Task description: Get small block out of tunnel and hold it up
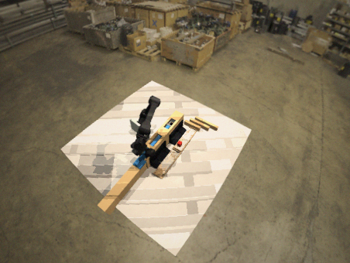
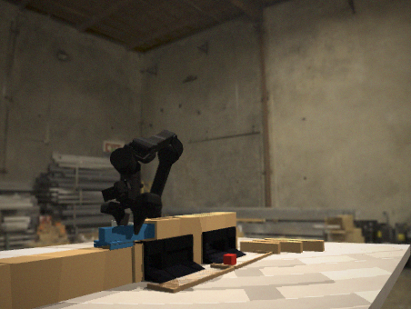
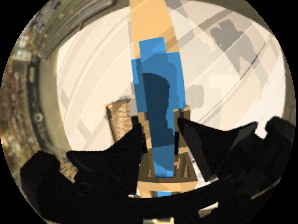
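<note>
Straddling the blue slider (image 1: 139, 161) (image 2: 120, 234) (image 3: 160, 60), the end effector (image 1: 143, 153) (image 2: 129, 227) (image 3: 160, 123) stands released, its fingers apart, probably to pinch or clear the slider's raised part. Beneath and ahead of it, the wooden rail (image 1: 124, 187) (image 2: 68, 268) (image 3: 152, 20) seems meant to carry the slider outward. Behind its fingers stands the tunnel housing (image 1: 178, 115) (image 2: 218, 217), whose black chutes (image 1: 159, 156) (image 2: 168, 256) slope towards a low-edged tray, presumably to deliver the block. Beyond them, the red block (image 1: 180, 143) (image 2: 229, 259), likely the one wanted, already lies outside the tunnel, unheld. Farthest from the end effector, loose rods (image 1: 207, 124) (image 2: 291, 246) lie on the table (image 1: 217, 170) (image 2: 318, 277) (image 3: 90, 85).
</note>
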Robot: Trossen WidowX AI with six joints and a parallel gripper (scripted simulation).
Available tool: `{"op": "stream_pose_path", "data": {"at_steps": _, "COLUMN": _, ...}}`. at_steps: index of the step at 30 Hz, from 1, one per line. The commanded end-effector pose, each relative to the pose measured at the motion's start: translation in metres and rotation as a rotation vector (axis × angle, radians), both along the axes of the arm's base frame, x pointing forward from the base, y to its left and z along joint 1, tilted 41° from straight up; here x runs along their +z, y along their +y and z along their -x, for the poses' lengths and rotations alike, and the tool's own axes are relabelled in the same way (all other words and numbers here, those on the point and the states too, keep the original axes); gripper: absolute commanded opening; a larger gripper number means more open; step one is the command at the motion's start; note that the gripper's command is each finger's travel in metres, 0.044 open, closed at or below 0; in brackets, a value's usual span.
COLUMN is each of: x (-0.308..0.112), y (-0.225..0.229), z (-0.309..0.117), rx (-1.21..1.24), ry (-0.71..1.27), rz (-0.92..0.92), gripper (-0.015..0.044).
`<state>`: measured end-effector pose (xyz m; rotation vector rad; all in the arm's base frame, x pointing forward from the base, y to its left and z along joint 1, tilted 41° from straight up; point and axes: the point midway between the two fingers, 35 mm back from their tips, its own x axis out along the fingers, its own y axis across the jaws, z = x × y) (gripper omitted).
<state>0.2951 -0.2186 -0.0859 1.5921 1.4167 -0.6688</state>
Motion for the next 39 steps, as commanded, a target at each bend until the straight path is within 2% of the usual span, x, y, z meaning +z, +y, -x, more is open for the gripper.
{"op": "stream_pose_path", "data": {"at_steps": 1, "x": 0.000, "y": 0.000, "z": 0.000, "rx": 0.000, "ry": 0.000, "rz": -0.001, "gripper": 0.0151}}
{"op": "stream_pose_path", "data": {"at_steps": 4, "x": 0.000, "y": 0.000, "z": 0.000, "rx": 0.000, "ry": 0.000, "rz": -0.001, "gripper": 0.0072}}
{"op": "stream_pose_path", "data": {"at_steps": 7, "x": 0.000, "y": 0.000, "z": 0.000, "rx": 0.000, "ry": 0.000, "rz": -0.001, "gripper": 0.0052}}
{"op": "stream_pose_path", "data": {"at_steps": 9, "x": 0.001, "y": 0.001, "z": 0.000, "rx": 0.000, "ry": 0.000, "rz": -0.001, "gripper": 0.0000}}
{"op": "stream_pose_path", "data": {"at_steps": 26, "x": 0.028, "y": 0.043, "z": 0.008, "rx": -0.003, "ry": 0.002, "rz": -0.008, "gripper": 0.0000}}
{"op": "stream_pose_path", "data": {"at_steps": 27, "x": 0.012, "y": 0.009, "z": 0.006, "rx": -0.018, "ry": 0.000, "rz": 0.079, "gripper": 0.0026}}
{"op": "stream_pose_path", "data": {"at_steps": 39, "x": 0.026, "y": -0.004, "z": 0.004, "rx": -0.010, "ry": 0.003, "rz": 0.040, "gripper": 0.0341}}
